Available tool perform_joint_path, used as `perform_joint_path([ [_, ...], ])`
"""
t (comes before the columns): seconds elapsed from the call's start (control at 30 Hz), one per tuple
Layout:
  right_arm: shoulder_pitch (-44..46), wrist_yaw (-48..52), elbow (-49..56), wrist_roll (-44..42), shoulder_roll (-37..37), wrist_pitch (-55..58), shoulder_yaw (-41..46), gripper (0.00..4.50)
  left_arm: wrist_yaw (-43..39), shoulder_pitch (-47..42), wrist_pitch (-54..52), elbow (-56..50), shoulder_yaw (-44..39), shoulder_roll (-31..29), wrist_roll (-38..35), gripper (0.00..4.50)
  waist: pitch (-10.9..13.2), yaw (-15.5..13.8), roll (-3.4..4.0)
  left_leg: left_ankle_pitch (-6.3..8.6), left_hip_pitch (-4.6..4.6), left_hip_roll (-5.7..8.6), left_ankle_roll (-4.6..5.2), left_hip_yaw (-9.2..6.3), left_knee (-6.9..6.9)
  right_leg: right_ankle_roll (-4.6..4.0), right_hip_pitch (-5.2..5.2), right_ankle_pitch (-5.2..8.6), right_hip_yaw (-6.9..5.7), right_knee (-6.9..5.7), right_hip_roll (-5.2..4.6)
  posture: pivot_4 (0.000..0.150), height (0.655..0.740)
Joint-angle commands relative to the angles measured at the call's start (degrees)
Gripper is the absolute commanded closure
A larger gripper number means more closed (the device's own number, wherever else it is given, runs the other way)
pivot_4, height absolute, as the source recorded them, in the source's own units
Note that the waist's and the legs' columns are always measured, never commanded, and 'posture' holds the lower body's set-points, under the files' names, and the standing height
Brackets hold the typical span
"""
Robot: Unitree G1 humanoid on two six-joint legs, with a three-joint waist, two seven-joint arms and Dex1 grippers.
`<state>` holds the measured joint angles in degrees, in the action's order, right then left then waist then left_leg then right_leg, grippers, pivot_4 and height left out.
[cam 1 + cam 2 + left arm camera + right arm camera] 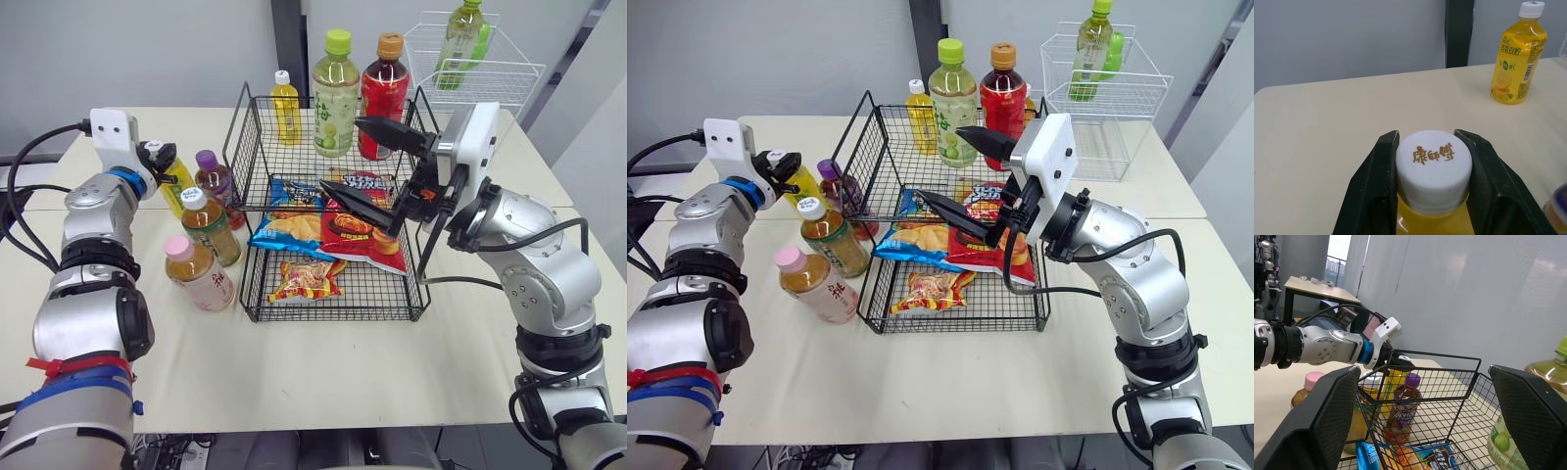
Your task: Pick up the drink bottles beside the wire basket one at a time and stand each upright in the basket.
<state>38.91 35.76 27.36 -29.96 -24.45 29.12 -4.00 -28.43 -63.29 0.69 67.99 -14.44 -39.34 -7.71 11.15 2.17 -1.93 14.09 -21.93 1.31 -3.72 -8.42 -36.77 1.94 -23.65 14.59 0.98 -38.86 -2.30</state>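
Observation:
My left gripper [157,155] is shut on the white cap [1433,169] of a yellow drink bottle [176,186], which stands left of the black wire basket [338,318]. Close by stand a purple-capped bottle [214,181], a white-capped tea bottle [211,227] and a pink-capped bottle [199,274]. My right gripper [370,168] hangs open above the basket's right half, holding nothing. The basket holds snack bags [294,227].
Behind the basket's far wall stands a small yellow bottle [285,106]; a large green bottle [335,93] and a red bottle [383,96] stand inside the basket. A white wire basket [490,73] with a green bottle [460,39] in it sits at the far right.

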Motion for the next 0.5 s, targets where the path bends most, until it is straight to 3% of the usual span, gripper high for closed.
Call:
perform_joint_path([
  [0.03, 0.48, -0.35, 1.92, -0.54, 0.0, -0.54, 1.41, 0.0, -4.13, -1.84, 3.57, -3.69, -2.35, -2.85, -2.49, 3.14, 0.01, 0.05, -0.02, 0.0, -0.04, 0.0, 0.0, -0.01, 0.0, 0.0, -0.03, 0.0, -0.01, 0.0, 0.0, 0.15, 0.74],
  [0.33, -0.79, -1.12, 2.33, -1.17, 0.61, -0.4, 1.87, 0.0, -17.06, -11.25, -4.27, -11.67, -0.81, -9.58, -3.47, 3.14, 0.06, 0.55, -0.11, -0.02, -0.93, 0.05, -0.02, -0.23, -0.14, 0.0, -0.71, -0.03, -0.13, -0.07, 0.03, 0.15, 0.74],
  [0.5, -1.93, -2.48, 3.27, -1.03, 1.11, -0.9, 2.63, 0.0, -25.92, -26.45, -16.61, -14.39, 1.77, -10.91, -4.28, 3.14, 0.15, 0.33, -0.23, -0.02, -1.03, 0.12, -0.02, -0.26, -0.14, 0.02, -0.7, -0.02, -0.16, 0.05, 0.01, 0.15, 0.74],
])
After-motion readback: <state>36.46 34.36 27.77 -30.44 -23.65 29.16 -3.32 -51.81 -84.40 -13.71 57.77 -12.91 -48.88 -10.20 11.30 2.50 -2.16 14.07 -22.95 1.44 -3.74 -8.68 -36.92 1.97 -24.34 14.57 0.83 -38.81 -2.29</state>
